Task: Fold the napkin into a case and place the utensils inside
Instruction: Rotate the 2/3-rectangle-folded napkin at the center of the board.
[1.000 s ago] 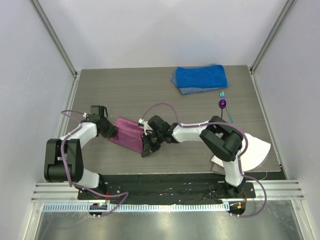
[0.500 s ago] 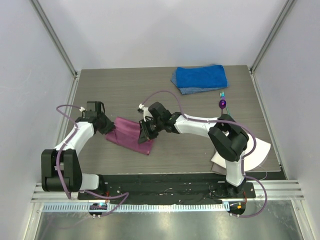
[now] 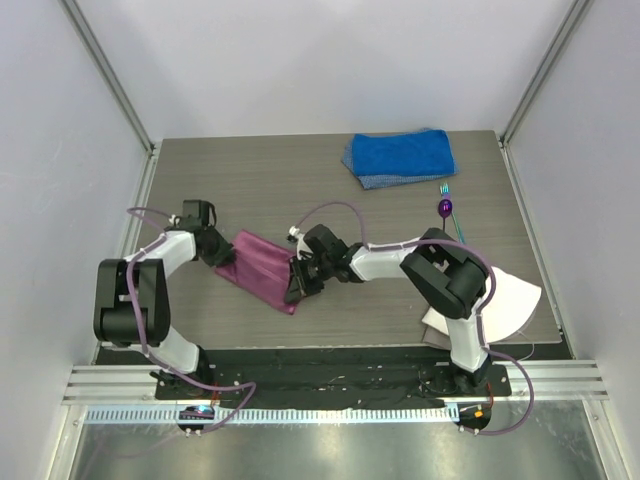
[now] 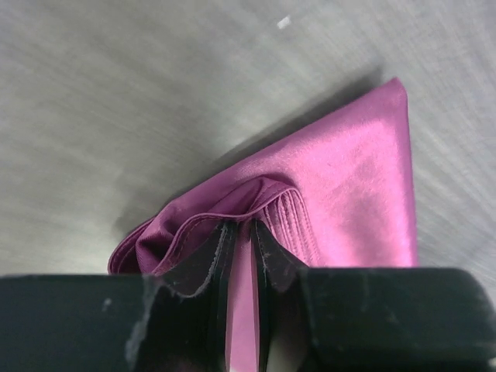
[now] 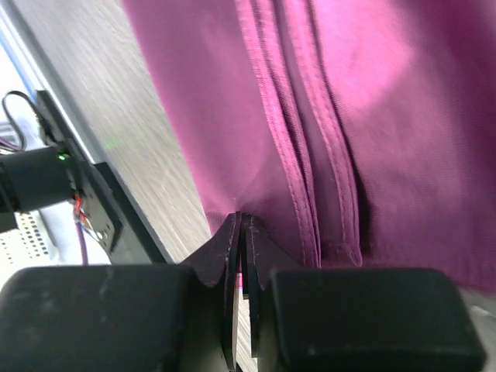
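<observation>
The napkin [image 3: 262,265] lies on the table [image 3: 250,180], well to the left of the blue towel [image 3: 400,155] and nearer the arms, already doubled into a slanted band. The left pincer [image 3: 222,255] is clamped on a bunched fold at the end farthest from the towel. The right pincer [image 3: 296,285] is pinched nearly together on the hem at the opposite, near corner. I'd judge this is mid-fold, with the case not yet formed. The next move calls for the right pincer to let go and grip the cloth afresh while the left keeps its hold, so the layers land square. The spoon [image 3: 445,208] and fork [image 3: 455,228] wait just beside the towel's right near corner, untouched.
</observation>
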### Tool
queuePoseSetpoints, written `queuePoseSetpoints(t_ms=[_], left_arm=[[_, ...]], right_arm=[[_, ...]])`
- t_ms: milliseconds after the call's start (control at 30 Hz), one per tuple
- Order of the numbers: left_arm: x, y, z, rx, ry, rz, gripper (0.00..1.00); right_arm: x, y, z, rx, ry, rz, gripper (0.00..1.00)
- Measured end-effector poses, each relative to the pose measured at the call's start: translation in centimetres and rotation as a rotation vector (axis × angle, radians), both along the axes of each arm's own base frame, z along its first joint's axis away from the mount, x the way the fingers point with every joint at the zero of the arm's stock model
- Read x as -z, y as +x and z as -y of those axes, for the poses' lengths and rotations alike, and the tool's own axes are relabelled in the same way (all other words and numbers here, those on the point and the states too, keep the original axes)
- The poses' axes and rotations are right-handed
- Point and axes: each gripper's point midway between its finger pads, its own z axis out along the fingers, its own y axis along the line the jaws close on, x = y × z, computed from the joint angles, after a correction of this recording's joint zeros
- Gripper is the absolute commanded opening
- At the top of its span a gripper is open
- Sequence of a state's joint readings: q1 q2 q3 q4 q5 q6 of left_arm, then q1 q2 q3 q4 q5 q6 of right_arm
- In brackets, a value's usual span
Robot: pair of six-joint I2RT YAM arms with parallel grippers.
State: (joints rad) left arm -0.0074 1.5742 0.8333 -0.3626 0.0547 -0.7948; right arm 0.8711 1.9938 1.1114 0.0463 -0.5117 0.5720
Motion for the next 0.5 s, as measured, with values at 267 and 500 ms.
queuePoseSetpoints(t_ms=[267, 500], left_arm=[[-0.2, 1.2, 2.8, 0.113, -0.035, 0.044, 0.24], [-2.1, 0.0, 4.9, 0.223, -0.018, 0.071, 0.42]], right_arm=[[-0.2, -4.3, -2.9, 0.001, 0.084, -0.03, 0.11], [-1.2, -5.6, -2.3, -0.018, 0.044, -0.043, 0.2]])
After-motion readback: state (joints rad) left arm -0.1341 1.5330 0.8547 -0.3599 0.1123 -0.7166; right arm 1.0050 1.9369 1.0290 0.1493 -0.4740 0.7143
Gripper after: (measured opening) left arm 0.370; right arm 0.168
